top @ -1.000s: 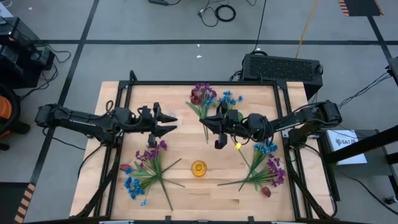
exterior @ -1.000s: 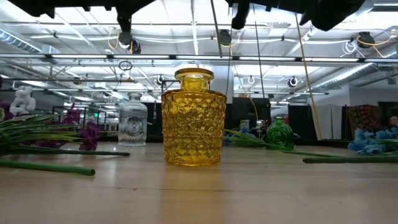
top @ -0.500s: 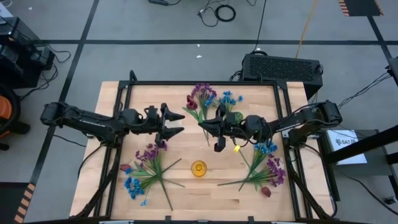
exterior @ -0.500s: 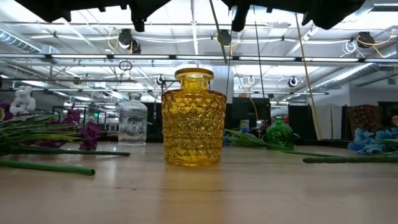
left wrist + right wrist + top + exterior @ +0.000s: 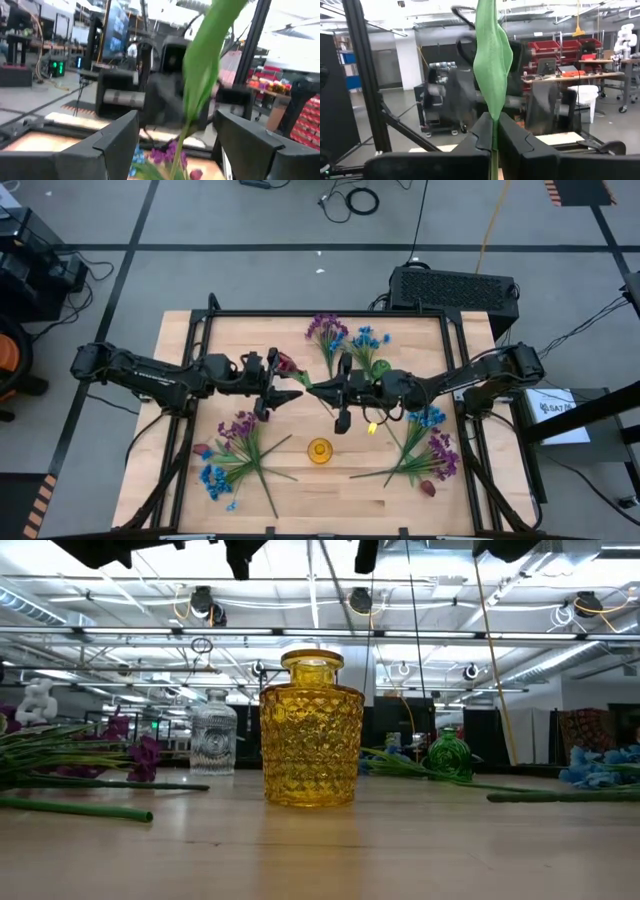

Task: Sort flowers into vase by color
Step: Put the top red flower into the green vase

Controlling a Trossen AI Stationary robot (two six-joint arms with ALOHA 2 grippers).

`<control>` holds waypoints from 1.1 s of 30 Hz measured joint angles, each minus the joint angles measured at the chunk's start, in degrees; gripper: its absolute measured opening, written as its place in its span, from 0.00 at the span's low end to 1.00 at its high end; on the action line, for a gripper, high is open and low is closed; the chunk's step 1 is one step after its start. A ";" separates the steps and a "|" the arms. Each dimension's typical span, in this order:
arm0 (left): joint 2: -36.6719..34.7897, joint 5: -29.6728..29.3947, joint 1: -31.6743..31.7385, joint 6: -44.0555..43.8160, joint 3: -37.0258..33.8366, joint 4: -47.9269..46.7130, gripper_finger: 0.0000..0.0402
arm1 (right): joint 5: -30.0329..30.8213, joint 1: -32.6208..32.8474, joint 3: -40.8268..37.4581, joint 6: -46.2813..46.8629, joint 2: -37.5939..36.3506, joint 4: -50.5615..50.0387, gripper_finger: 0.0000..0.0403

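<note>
Left tool (image 5: 283, 384) moved in, spread around red flower (image 5: 290, 367); right tool (image 5: 492, 137) pinching stem.

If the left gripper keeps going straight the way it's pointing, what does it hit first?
Probably the flower held by the right gripper: its green leaf already hangs between the left gripper's open fingers. Depth is unclear.

Tabletop (image 5: 300, 490): pale wood, smooth, faint sheen in low view. Yellow vase (image 5: 311, 730): glossy faceted glass, translucent. Left gripper fingers (image 5: 117, 140): matt black plastic; flower leaf (image 5: 491, 55): matt green fabric-like surface.
</note>
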 joint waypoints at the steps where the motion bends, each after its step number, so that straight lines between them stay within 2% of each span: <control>1: -0.07 0.01 -0.03 0.29 0.11 -0.02 0.67 | 0.10 0.00 0.08 0.00 0.63 -0.02 0.01; 8: -0.02 0.15 -1.07 4.49 0.32 -1.34 0.67 | 1.72 -0.07 3.03 -0.05 4.96 -0.10 0.01; 18: -0.02 0.83 -0.94 7.64 0.32 -3.26 0.65 | 1.64 -0.09 3.79 -0.71 4.81 -0.45 0.01; 24: -0.10 0.84 -0.44 7.65 0.32 -3.29 0.50 | 1.64 -0.09 3.79 -1.11 4.75 -0.97 0.01; 28: -0.11 1.24 0.42 7.60 0.32 -3.27 0.36 | 1.82 -0.09 3.78 -1.11 4.75 -1.10 0.01; 33: -0.11 4.62 1.26 7.11 0.32 -3.39 0.17 | 1.70 -0.09 3.77 -1.11 4.75 -1.25 0.01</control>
